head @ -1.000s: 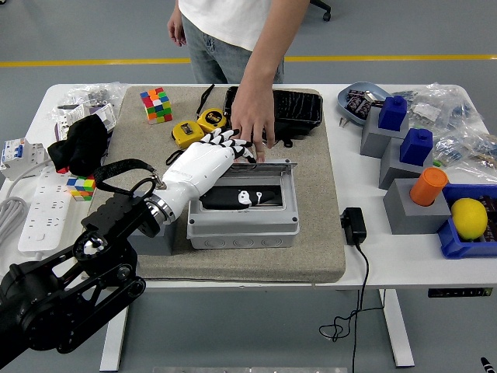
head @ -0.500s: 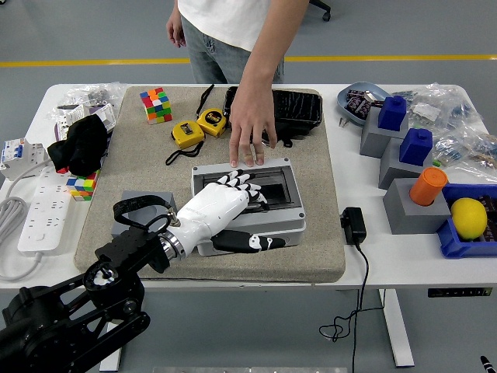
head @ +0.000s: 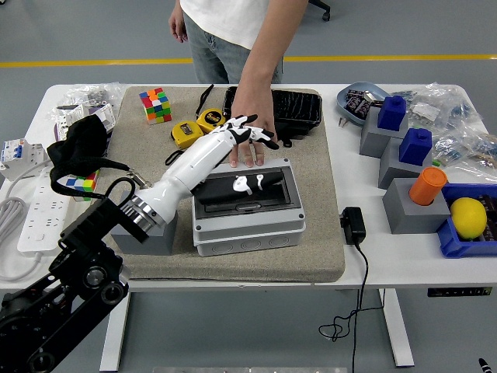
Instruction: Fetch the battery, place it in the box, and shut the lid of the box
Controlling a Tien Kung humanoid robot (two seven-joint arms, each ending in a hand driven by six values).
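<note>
1. Half a second ago the robot's white left hand [head: 242,132] lay low on the front of the grey plastic box [head: 247,208]; now it is lifted up over the box's back edge.
2. Its black-and-white fingers [head: 261,137] are spread apart and hold nothing.
3. Behind them, the person's hand [head: 255,124] presses down at the back of the box.
4. The white forearm slants up from the lower left.
5. The box lid [head: 247,189] lies closed; I cannot tell where the battery is.

No text, label or number is legible except '5m' on a yellow tape measure.
</note>
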